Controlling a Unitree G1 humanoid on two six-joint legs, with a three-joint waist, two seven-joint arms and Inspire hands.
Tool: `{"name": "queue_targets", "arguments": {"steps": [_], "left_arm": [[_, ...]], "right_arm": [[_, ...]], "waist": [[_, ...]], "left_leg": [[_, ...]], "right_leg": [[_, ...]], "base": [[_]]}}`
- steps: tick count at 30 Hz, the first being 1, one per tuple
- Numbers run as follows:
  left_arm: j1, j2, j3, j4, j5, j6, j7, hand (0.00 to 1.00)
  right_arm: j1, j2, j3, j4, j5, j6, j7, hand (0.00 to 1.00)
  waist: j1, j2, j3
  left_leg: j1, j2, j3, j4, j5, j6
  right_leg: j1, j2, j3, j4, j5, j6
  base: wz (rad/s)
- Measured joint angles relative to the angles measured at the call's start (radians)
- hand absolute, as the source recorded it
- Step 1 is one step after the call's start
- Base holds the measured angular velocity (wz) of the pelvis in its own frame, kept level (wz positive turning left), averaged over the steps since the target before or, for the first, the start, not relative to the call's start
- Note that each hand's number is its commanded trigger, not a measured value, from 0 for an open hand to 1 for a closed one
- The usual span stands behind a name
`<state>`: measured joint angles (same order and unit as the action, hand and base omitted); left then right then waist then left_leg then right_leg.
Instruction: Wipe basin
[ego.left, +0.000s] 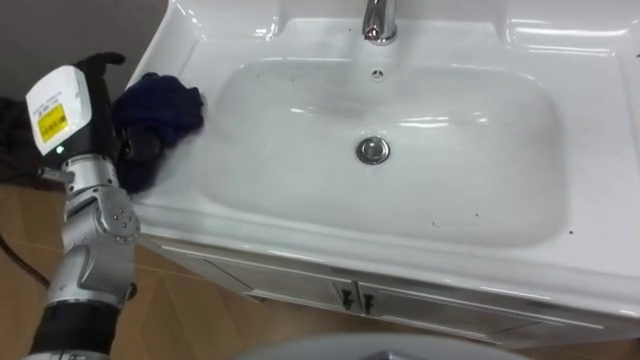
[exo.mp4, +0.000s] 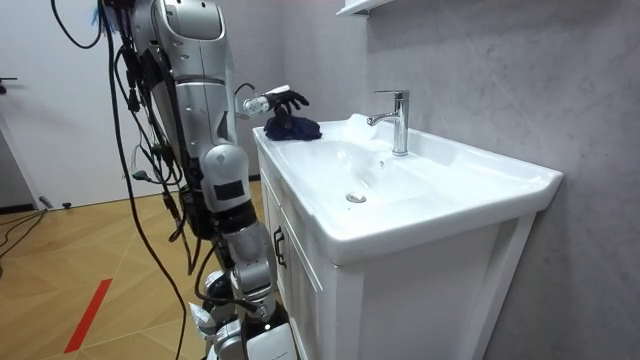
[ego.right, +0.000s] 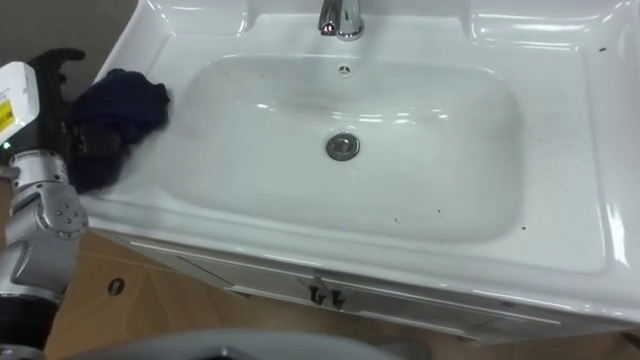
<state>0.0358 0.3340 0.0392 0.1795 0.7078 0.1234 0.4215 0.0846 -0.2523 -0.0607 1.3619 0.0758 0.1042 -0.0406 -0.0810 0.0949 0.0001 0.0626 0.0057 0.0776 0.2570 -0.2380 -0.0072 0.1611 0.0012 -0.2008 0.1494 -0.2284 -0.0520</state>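
Note:
A dark blue cloth (ego.left: 165, 105) lies bunched on the white basin's left rim (ego.left: 190, 215), also seen from the side as the cloth (exo.mp4: 293, 129). My left hand (ego.left: 98, 100) hovers just over the cloth's left edge. In the room view the left hand (exo.mp4: 283, 99) hangs a little above the cloth with its fingers spread and relaxed, holding nothing. The bowl (ego.left: 450, 180) carries small dark specks and a faint grey smear near the overflow hole.
A chrome tap (ego.left: 378, 20) stands at the back centre, and a chrome drain (ego.left: 373, 150) sits in the bowl's middle. Below are white cabinet doors with dark handles (ego.left: 352, 298). I stand in front of the vanity on a wooden floor (exo.mp4: 90, 260).

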Motion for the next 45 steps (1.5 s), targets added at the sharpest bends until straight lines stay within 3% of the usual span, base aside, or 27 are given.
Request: {"name": "queue_targets", "arguments": {"steps": [8, 14, 21, 27, 29, 30, 32, 35, 40, 45], "left_arm": [[0.0, 0.0, 0.0, -0.103, -0.008, -0.002, -0.002, 0.0], [-0.003, 0.0, 0.0, -0.113, -0.014, -0.008, -0.019, 0.0], [-0.003, 0.0, 0.0, -0.121, -0.1, -0.029, -0.02, 0.0], [-0.003, -0.009, 0.04, -0.154, -0.457, -0.053, -0.019, 0.0], [-0.002, -0.013, 0.05, -0.159, -0.682, -0.06, -0.026, 0.0], [-0.001, -0.018, 0.057, -0.159, -0.731, -0.061, -0.034, 0.0], [0.001, -0.048, 0.079, -0.158, -0.942, -0.06, -0.062, 0.0], [0.002, -0.051, 0.085, -0.159, -1.154, -0.06, -0.112, 0.0], [0.002, -0.051, 0.086, -0.158, -1.307, -0.059, -0.186, 0.0], [0.002, -0.05, 0.112, -0.158, -1.304, -0.059, -0.22, 0.0]], "right_arm": [[0.01, 0.0, 0.02, -0.01, 0.043, -0.008, 0.01, 0.0], [0.009, 0.0, 0.033, -0.011, 0.052, -0.019, 0.011, 0.0], [0.005, 0.001, 0.05, -0.008, 0.051, -0.03, 0.013, 0.0], [0.002, 0.001, 0.056, -0.009, 0.059, -0.027, 0.021, 0.0], [-0.002, 0.006, 0.058, -0.012, 0.068, -0.016, 0.032, 0.0], [-0.004, 0.009, 0.058, -0.012, 0.069, -0.015, 0.035, 0.0], [-0.005, 0.02, 0.057, -0.015, 0.072, -0.015, 0.043, 0.0], [-0.004, 0.025, 0.053, -0.047, 0.075, -0.016, 0.047, 0.0], [0.004, 0.039, 0.031, -0.092, 0.118, -0.018, 0.061, 0.0], [0.02, 0.042, 0.01, -0.103, 0.15, -0.022, 0.065, 0.0]], "waist": [[0.0, -0.003, 0.0029], [-0.001, 0.0, 0.0076], [-0.003, 0.005, 0.0081], [0.001, 0.003, 0.0089], [0.001, -0.004, 0.0088], [0.002, -0.007, 0.0085], [0.008, -0.023, 0.0109], [0.01, -0.029, 0.0117], [0.013, -0.037, 0.0096], [0.02, -0.023, 0.0019]], "left_leg": [[0.003, 0.0, 0.0, 0.0, 0.0, 0.0], [0.0, 0.0, 0.001, 0.0, 0.0, 0.0], [-0.001, 0.0, -0.001, 0.0, 0.0, 0.0], [0.002, 0.0, 0.003, 0.0, 0.0, 0.0], [0.003, -0.001, 0.002, -0.009, 0.0, 0.0], [0.005, -0.001, 0.002, -0.011, 0.0, 0.0], [0.02, -0.002, 0.003, -0.017, 0.0, 0.0], [0.017, -0.004, 0.003, -0.016, 0.0, 0.0], [0.008, -0.003, 0.002, -0.016, 0.0, 0.0], [0.011, -0.003, 0.003, -0.018, 0.0, 0.0]], "right_leg": [[0.006, 0.0, 0.001, 0.0, 0.0, 0.0], [0.0, 0.0, 0.002, 0.0, 0.0, 0.0], [0.005, -0.001, -0.009, 0.0, 0.0, 0.0], [-0.002, -0.001, 0.001, 0.001, -0.001, 0.0], [-0.001, -0.001, 0.003, 0.002, -0.004, 0.002], [0.0, 0.0, 0.004, 0.003, -0.004, 0.002], [0.008, 0.0, 0.004, 0.003, -0.005, 0.003], [0.006, 0.0, 0.007, 0.002, -0.006, 0.004], [-0.004, 0.001, 0.008, 0.002, -0.006, 0.004], [0.0, 0.001, 0.009, 0.005, -0.006, 0.004]], "base": [[0.0], [0.0], [0.02], [-0.03], [0.0], [0.0], [0.0], [0.0], [0.0], [-0.02]]}}
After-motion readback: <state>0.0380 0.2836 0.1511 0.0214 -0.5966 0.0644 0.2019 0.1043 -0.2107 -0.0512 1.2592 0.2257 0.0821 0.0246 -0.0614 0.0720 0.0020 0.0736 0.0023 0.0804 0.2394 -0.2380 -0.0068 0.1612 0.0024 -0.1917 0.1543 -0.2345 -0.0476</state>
